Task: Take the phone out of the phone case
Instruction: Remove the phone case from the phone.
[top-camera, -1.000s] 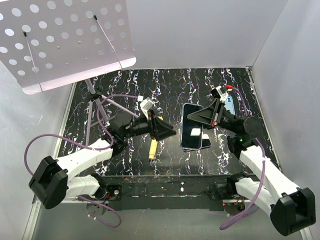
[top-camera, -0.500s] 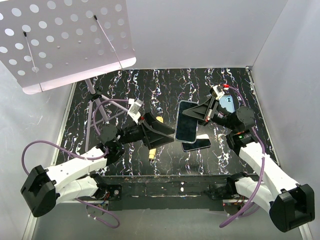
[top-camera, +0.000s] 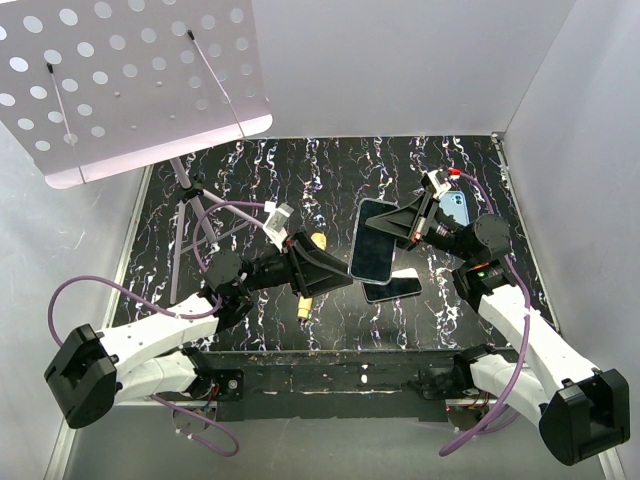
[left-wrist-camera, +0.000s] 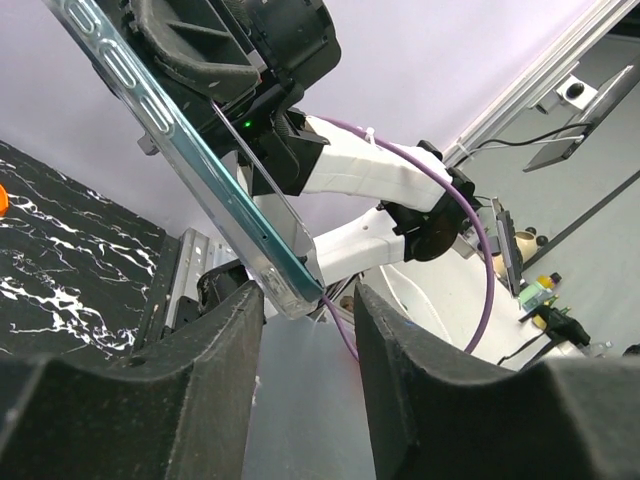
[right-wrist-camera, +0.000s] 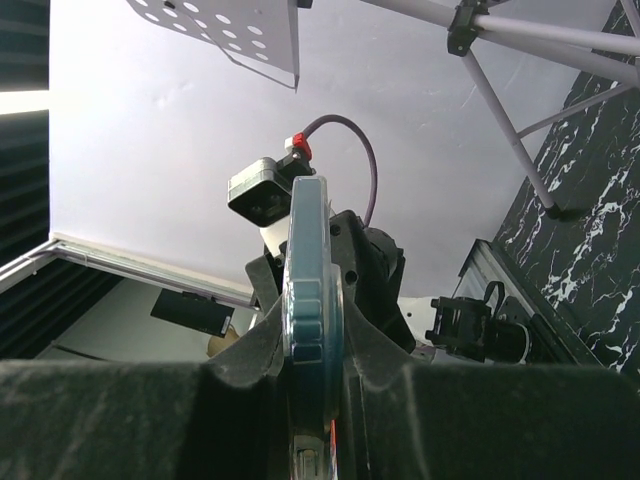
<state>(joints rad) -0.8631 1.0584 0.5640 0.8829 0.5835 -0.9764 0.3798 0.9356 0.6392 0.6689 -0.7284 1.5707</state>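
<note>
- Top external view: a black marbled table (top-camera: 250, 170) lies under both arms.
- Right gripper (top-camera: 400, 227) clamps the phone (top-camera: 370, 245) in its case (left-wrist-camera: 140, 95) by one edge, tilted and clear of the table.
- Left gripper (top-camera: 346, 268) stands parted, with the case's corner between its fingers (left-wrist-camera: 225, 350).
- Another dark phone (top-camera: 395, 288) lies flat beneath.

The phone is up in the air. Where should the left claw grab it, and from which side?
Grab the phone by its free lower corner, coming from the left. The right gripper clamps the opposite edge, so this side is clear. The phone is thin there, and the corner sits between the open fingers of the left gripper.
</note>
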